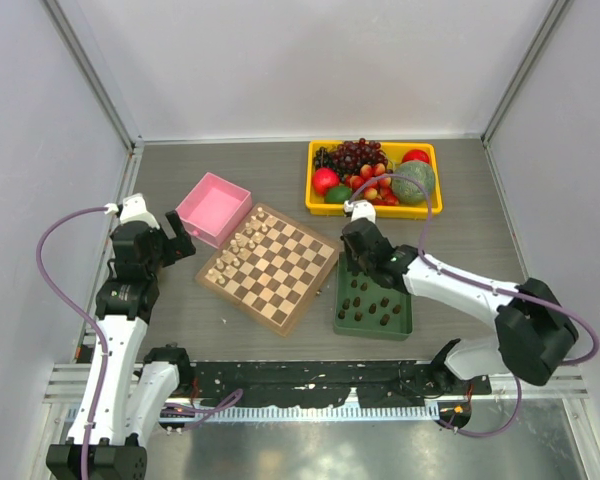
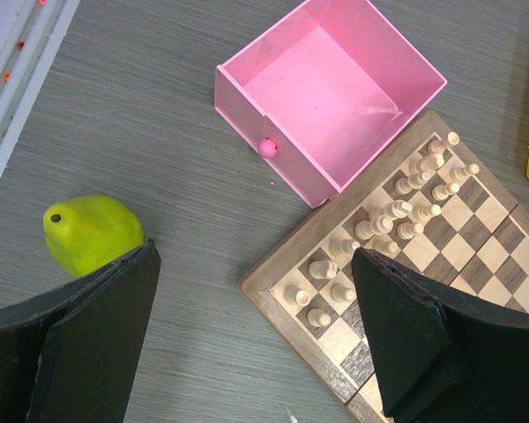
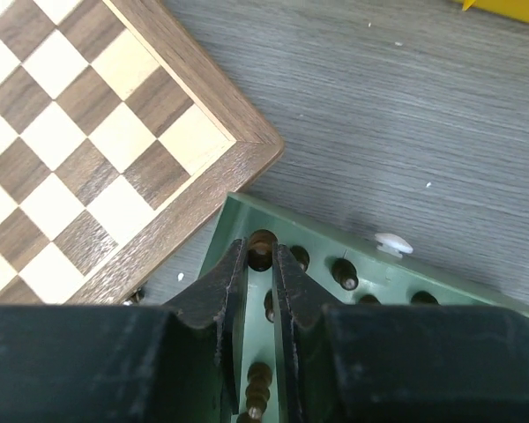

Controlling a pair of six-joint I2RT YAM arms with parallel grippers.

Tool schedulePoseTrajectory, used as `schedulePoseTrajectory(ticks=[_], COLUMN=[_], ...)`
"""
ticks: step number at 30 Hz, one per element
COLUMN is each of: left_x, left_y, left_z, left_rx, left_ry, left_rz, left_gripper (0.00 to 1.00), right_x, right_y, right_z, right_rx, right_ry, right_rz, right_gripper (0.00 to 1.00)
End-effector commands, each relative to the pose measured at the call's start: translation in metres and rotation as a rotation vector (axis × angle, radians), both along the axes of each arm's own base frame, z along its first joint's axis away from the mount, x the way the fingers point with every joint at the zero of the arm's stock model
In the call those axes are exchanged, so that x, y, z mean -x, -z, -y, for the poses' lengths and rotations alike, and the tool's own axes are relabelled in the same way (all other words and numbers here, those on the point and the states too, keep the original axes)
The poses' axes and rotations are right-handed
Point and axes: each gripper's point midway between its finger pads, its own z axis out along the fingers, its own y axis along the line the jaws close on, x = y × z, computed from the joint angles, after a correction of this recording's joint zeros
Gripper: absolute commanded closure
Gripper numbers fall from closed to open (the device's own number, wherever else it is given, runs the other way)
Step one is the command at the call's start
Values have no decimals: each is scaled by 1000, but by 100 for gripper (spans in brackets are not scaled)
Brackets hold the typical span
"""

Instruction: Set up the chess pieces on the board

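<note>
Board [image 1: 270, 268] lies askew mid-table, with cream pieces [image 1: 235, 250] ranked along the edge nearest the pink box [image 1: 212, 208]. Green tray [image 1: 405, 325] sits just beside the board's right side, and the dark chess pieces [image 1: 370, 305] stand inside it. Left gripper [image 2: 256, 264] hovers over the table left of the board with its jaws spread wide, holding nothing. Right gripper [image 3: 261, 253] is in the tray's far corner, fingers pressed nearly together and pinching one dark piece.
</note>
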Motion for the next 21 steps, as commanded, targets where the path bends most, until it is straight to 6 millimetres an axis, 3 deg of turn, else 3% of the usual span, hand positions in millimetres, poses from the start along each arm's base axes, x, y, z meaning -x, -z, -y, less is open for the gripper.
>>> schedulePoseTrajectory(ticks=[1,7,11,21], left_x=[-5,-5,-5,-5], left_y=[-19,-19,-19,-20], left_z=[2,2,2,2], left_rx=[7,7,9,11], left_ry=[11,11,14,15], left_rz=[55,52,52,55], left_gripper=[1,1,1,1], right_x=[8,10,3,-22], right_y=[-38,-80,-93,-77], right_z=[-1,-4,-16,-62], right_rx=[-68,-138,-160,-153], right_ry=[-7,-16,-38,-131], right_rz=[60,136,149,79], right_gripper=[89,90,90,89])
